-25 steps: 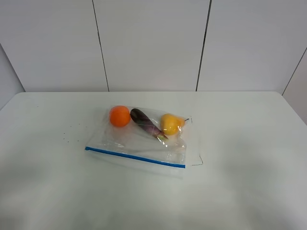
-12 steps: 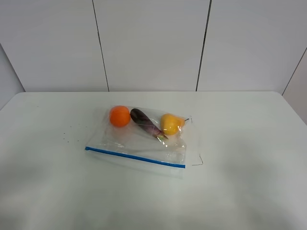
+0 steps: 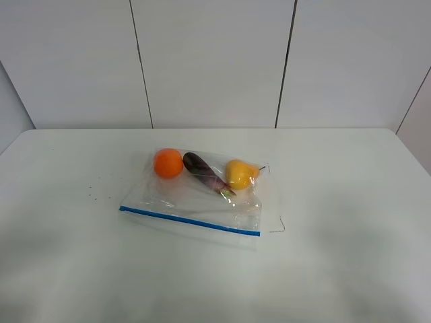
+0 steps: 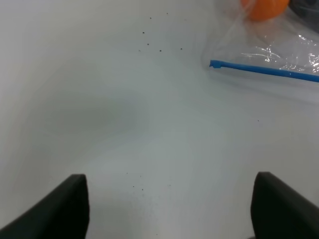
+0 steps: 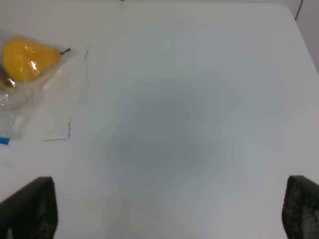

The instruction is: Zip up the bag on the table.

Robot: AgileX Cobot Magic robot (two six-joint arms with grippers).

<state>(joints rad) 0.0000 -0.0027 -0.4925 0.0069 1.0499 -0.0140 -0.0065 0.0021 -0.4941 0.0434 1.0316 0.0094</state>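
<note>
The clear bag (image 3: pixel 199 195) lies flat in the middle of the white table (image 3: pixel 350 202), its blue zipper strip (image 3: pixel 188 221) along the near edge. Inside show an orange (image 3: pixel 168 163), a purple eggplant (image 3: pixel 204 172) and a yellow pear (image 3: pixel 240 173). Neither gripper appears in the exterior high view. The left gripper (image 4: pixel 169 209) is open over bare table, apart from the bag's left zipper end (image 4: pixel 215 64). The right gripper (image 5: pixel 172 209) is open over bare table, to the right of the bag's corner with the pear (image 5: pixel 27 59).
Tiny dark specks (image 3: pixel 94 192) dot the table left of the bag. A thin dark mark (image 3: pixel 277 227) lies off the bag's near right corner; it also shows in the right wrist view (image 5: pixel 64 133). A white panelled wall (image 3: pixel 215 60) stands behind the table.
</note>
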